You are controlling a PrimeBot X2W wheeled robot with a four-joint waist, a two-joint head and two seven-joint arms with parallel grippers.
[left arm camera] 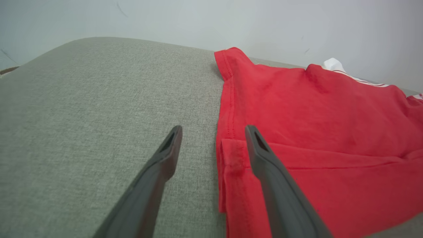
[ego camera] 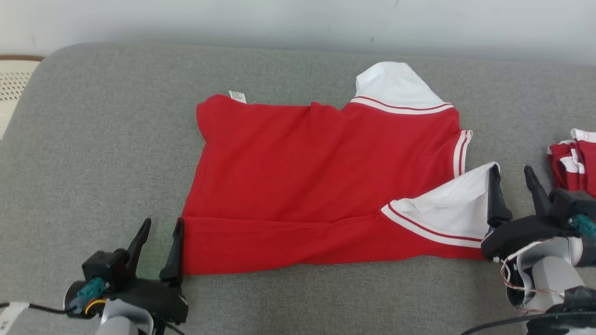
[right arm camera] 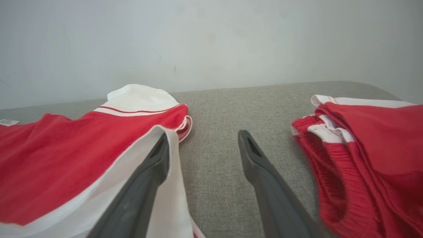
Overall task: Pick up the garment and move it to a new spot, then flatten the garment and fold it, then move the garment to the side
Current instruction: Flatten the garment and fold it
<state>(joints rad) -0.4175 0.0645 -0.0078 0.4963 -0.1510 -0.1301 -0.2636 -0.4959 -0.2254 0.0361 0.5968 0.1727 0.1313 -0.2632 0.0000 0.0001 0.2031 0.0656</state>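
I count one red garment in the middle of the one grey table. It has two white sleeves: a far sleeve and a near sleeve. One small white label sticks out at its far edge. Off to the robot's right lies one more bundle of red-and-white clothing, so that makes two lots of clothing in all. There are two grippers, the left gripper and the right gripper. Each has two dark fingers, four altogether. Past the table's left end there is one cream perforated thing; what it is I can't tell.
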